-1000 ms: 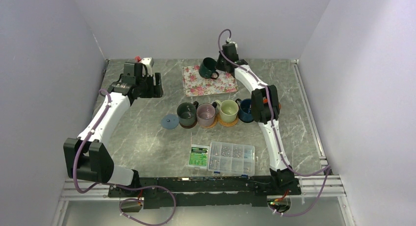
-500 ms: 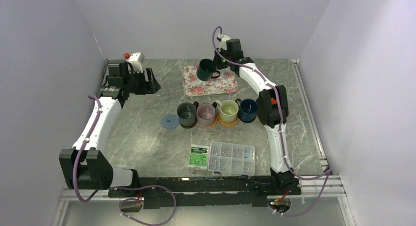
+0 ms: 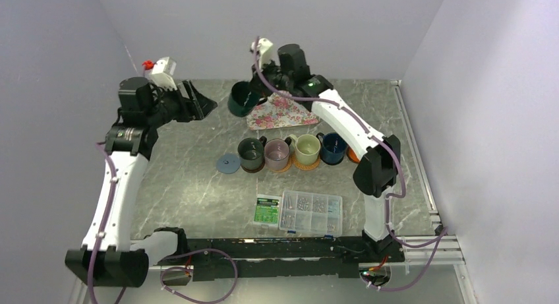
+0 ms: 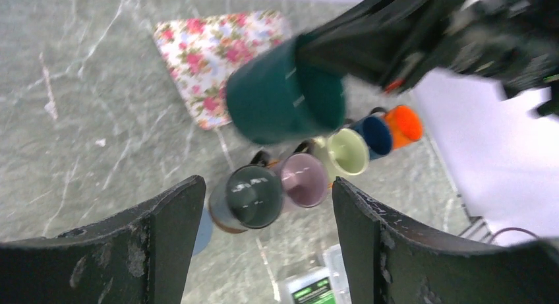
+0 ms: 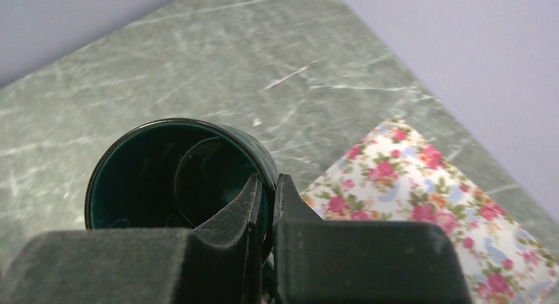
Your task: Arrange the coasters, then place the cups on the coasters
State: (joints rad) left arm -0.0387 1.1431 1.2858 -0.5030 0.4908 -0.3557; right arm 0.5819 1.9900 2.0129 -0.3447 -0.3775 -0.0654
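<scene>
My right gripper (image 3: 256, 94) (image 5: 265, 185) is shut on the rim of the dark teal cup (image 3: 240, 101) (image 5: 171, 172) (image 4: 285, 96), holding it tilted in the air just left of the floral tray. My left gripper (image 3: 201, 101) (image 4: 267, 185) hangs open and empty a little to the cup's left. Below stands a row of cups on coasters: dark grey-green (image 3: 251, 152) (image 4: 254, 196), mauve (image 3: 277, 153) (image 4: 304, 179), pale green (image 3: 307, 148) (image 4: 348, 152), navy (image 3: 333, 147) (image 4: 376, 134), and orange (image 3: 354, 156) (image 4: 404, 122), half hidden by the right arm. A light blue coaster (image 3: 229, 163) lies bare at the row's left end.
The floral tray (image 3: 283, 113) (image 4: 217, 60) (image 5: 428, 205) lies at the back middle. A clear screw box (image 3: 311, 212) and a green packet (image 3: 267, 210) sit near the front edge. Walls close in the table on three sides.
My right gripper has lifted the dark teal cup off the floral tray and carried it left. My left arm has risen, jaws still open.
</scene>
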